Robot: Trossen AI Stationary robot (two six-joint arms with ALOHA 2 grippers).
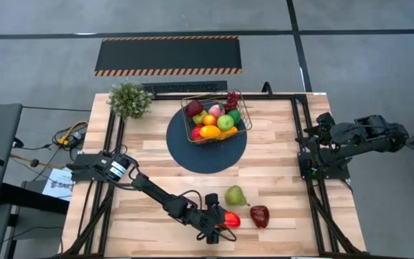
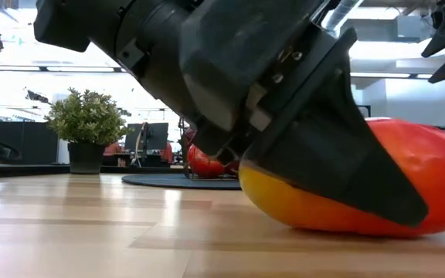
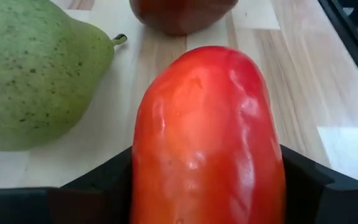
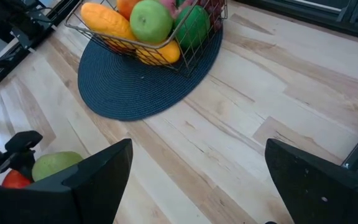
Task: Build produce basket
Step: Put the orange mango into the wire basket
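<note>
My left gripper (image 1: 221, 220) is low over the table's near edge and shut on a red-orange mango (image 1: 231, 219), which fills the left wrist view (image 3: 207, 137). A green pear (image 1: 235, 195) and a dark red fruit (image 1: 259, 216) lie on the table just beside it. The gold wire basket (image 1: 244, 108) holds several fruits and stands on the dark blue round mat (image 1: 207, 155) at the far middle. My right gripper (image 4: 197, 180) is open and empty, up at the table's right side (image 1: 313, 134). My left gripper pinches the mango's two long sides (image 3: 143, 174) between its two fingers (image 3: 98, 186), near the mango's left end. The fingers come from the table's left, slanting down, and lie along the mango. In the low view the mango's underside (image 2: 338, 224) rests on the table.
A green potted plant (image 1: 129, 98) stands at the far left corner. Black rails (image 1: 106, 173) run along the table's left and right sides. Bare wood (image 1: 279, 165) lies between the mat and the near fruits.
</note>
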